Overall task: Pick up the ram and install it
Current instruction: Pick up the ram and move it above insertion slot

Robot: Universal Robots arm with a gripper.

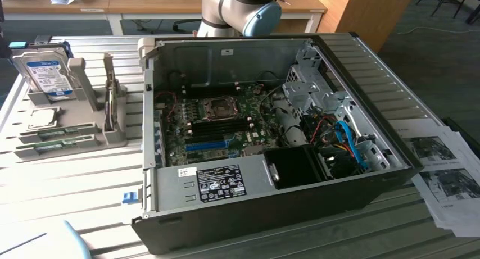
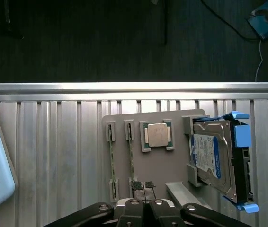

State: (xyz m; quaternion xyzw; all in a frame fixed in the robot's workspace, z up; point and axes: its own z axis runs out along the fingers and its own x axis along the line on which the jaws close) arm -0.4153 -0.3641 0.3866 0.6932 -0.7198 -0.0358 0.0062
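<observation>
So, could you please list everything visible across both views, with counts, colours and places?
table: one, silver slatted metal, under everything
computer case: one, black, open, lying on the table
expansion slot: one, bright blue, inside the computer case
holder: one, grey, at the exterior view's left of the case
ram: two sticks, green, lying in the holder's slots
hard drive: one, silver with blue-white label, standing in the holder
processor chip: one, silver, in the holder's recess
papers: a few sheets, white with print, at the exterior view's right of the case
robot arm: one, grey with a blue cap, behind the case
hand: one, black, shut, above the holder
</observation>
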